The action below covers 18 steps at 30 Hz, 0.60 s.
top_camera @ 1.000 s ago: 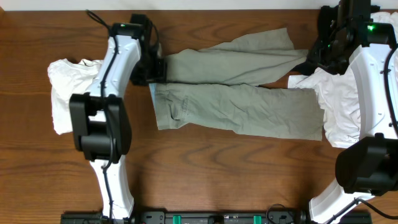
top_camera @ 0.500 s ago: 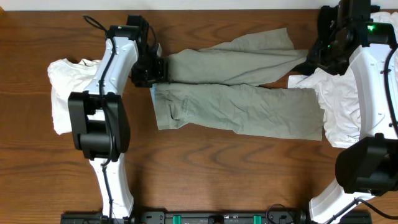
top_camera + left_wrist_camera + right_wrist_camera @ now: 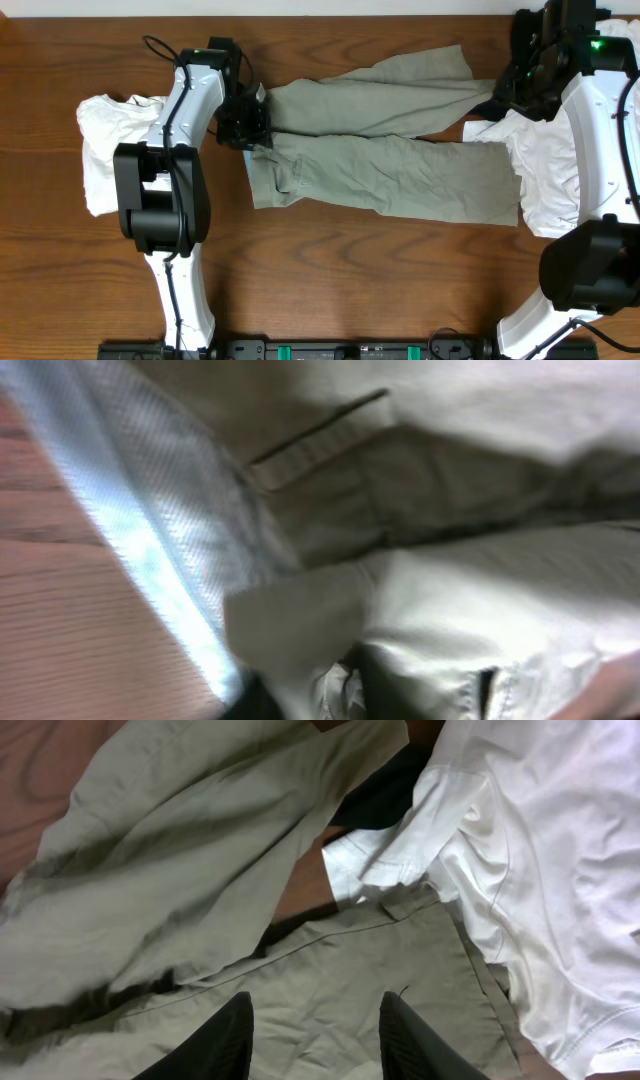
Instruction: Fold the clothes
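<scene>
Lying across the upper middle of the brown wooden table [image 3: 350, 280], the trousers [image 3: 380, 160] are spread flat, waist at the left and both khaki legs running right. A white shirt [image 3: 550, 170] is heaped at the right edge, touching the leg ends. Another white garment [image 3: 100, 150] sits crumpled at the upper left. My left pincer [image 3: 250, 125] is at the waistband, closing on a fold of the trousers; its own view is blurred cloth. My right pincer [image 3: 315, 1045] hovers over the leg ends at the upper right, fingers apart, holding nothing.
</scene>
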Tool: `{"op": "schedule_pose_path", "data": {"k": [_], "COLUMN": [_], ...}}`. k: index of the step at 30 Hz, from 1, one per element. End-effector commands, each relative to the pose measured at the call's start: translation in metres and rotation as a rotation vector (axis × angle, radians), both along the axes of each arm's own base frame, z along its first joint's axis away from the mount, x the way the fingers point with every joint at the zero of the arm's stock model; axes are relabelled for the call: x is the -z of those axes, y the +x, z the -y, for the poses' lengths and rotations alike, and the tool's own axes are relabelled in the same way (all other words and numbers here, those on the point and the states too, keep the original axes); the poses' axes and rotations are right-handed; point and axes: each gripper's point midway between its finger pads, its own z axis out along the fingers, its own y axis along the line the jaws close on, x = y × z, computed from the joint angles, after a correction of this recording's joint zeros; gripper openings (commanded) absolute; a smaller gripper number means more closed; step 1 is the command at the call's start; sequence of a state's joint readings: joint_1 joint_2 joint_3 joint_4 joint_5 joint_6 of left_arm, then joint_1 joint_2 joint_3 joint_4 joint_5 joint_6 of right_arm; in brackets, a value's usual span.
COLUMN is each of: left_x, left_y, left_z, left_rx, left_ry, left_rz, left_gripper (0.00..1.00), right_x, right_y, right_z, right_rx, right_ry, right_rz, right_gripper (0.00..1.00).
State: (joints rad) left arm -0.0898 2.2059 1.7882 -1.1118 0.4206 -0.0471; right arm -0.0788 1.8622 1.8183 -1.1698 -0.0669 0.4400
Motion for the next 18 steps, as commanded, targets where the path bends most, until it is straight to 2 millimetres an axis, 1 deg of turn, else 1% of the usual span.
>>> {"op": "schedule_pose_path", "data": {"k": [1,3,4,6,9,11,14,16,17,18], "left_x": [0.002,-0.005,-0.012,-0.032,-0.071,-0.102,-0.130,-0.141,-0.145,-0.146], "left_y": [-0.007,-0.014,-0.020,-0.036,-0.071,-0.103,-0.135,-0.150,-0.158,-0.166], "left_z": [0.011,0.010,0.009,0.008,0.011,0.016,0.024,0.033,0.040,0.045], "left_rx": [0.018,0.041,0.054,0.079,0.101,0.125,0.163,0.205,0.230,0.257], "left_ry": [-0.068,-0.069,-0.070,-0.072,-0.101,-0.124,-0.117,-0.113,-0.111,-0.108], "left_rz": [-0.034,-0.043,-0.050,-0.069,-0.131,-0.188,-0.219,-0.211,-0.205,-0.204], "left_gripper": [0.06,0.06,0.06,0.06,0.06,0.06,0.06,0.06,0.09,0.24], "right_x": [-0.010,-0.010,-0.010,-0.011,-0.011,-0.011,-0.011,-0.011,-0.011,-0.011], "right_y": [0.000,0.000,0.000,0.001,0.003,0.003,0.003,0.003,0.002,0.002], "right_z": [0.001,0.001,0.002,0.002,0.002,0.002,0.002,0.002,0.002,0.002], "right_rx": [-0.007,-0.007,-0.007,-0.007,-0.006,-0.007,-0.007,-0.007,-0.007,-0.007], "right_ry": [-0.001,-0.001,-0.002,-0.002,-0.002,-0.003,-0.002,-0.002,-0.002,-0.002], "right_rz": [0.026,0.025,0.026,0.031,0.037,0.037,0.037,0.037,0.035,0.033], "right_gripper": [0.40,0.40,0.40,0.40,0.40,0.40,0.40,0.40,0.40,0.40]}}
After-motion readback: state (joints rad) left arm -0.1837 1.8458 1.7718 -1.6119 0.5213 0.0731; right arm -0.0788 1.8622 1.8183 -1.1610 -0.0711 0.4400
